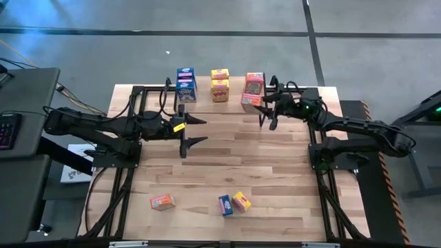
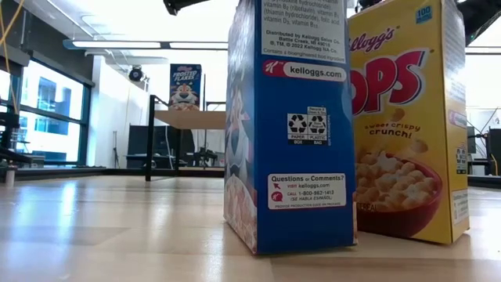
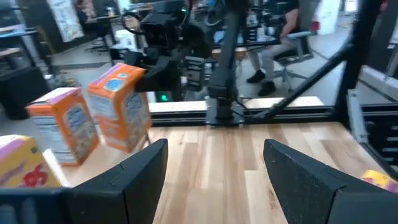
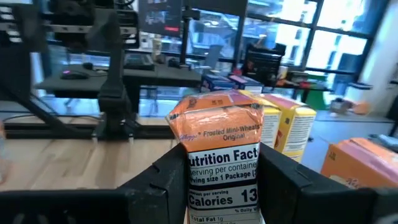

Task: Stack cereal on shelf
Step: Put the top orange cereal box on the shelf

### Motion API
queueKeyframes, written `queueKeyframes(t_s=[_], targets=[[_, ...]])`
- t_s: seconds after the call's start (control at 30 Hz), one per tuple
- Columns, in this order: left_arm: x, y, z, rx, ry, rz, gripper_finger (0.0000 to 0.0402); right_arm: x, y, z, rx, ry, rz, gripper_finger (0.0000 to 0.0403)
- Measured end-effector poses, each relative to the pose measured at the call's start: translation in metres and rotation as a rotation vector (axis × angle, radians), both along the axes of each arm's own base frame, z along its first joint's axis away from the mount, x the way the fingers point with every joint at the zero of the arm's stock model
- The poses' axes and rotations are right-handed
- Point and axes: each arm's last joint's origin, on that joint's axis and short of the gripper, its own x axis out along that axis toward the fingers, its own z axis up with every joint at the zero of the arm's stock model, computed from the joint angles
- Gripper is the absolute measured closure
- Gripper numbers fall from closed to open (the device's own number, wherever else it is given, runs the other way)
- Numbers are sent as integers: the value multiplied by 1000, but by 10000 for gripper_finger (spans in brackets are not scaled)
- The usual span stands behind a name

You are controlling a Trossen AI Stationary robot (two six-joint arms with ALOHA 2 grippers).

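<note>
Nearest the low camera, 1 blue cereal box (image 2: 288, 125) stands upright on the worktop (image 2: 117, 227), its narrow printed side facing the lens, with a yellow cereal box (image 2: 407, 117) upright just beside it and slightly behind.

From above, these 2 sit well apart from the shelf (image 1: 227, 93), toward the near edge of the worktop (image 1: 227, 151); the blue one (image 1: 225, 204) and the yellow one (image 1: 241, 201) touch or nearly touch. 1 orange cereal box (image 1: 162, 201) lies flat off to their left-arm side, its long axis running roughly along the shelf's length.

On the shelf, 2 blue boxes (image 1: 186, 84) and 2 yellow boxes (image 1: 220, 85) stand upright in their own stacks. At the shelf's right-arm end 1 orange box (image 1: 255, 83) stands.

At that same end, the right end effector (image 1: 264, 105) is clamped narrowly on another orange box (image 4: 217, 155). Its 2 fingers (image 4: 163, 180) press the box's 2 broad faces. That box tilts, top end leaning away from the wrist, nutrition panel toward the wrist camera; the left wrist view shows it (image 3: 119, 106) leaning beside the standing orange box (image 3: 62, 124).

Away from the shelf's left-arm end, over bare worktop, the left end effector (image 1: 196, 131) hangs with fingers (image 3: 134, 180) spread fairly wide, holding and touching nothing.
</note>
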Motion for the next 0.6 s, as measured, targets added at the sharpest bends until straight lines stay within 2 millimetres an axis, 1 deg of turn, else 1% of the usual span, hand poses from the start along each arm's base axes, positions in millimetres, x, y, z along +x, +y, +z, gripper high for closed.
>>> queueKeyframes(t_s=[0.2, 0.37, 0.6], targets=[[-1, 12, 0, 15, -1, 166, 147, -11, -16, 1, 24, -14, 71, 258], [-1, 18, 0, 18, -5, 209, 147, -16, -25, 0, 9, -13, 135, 258], [-1, 27, 1, 17, -15, 251, 147, -11, -47, -12, 42, -40, 141, 258]])
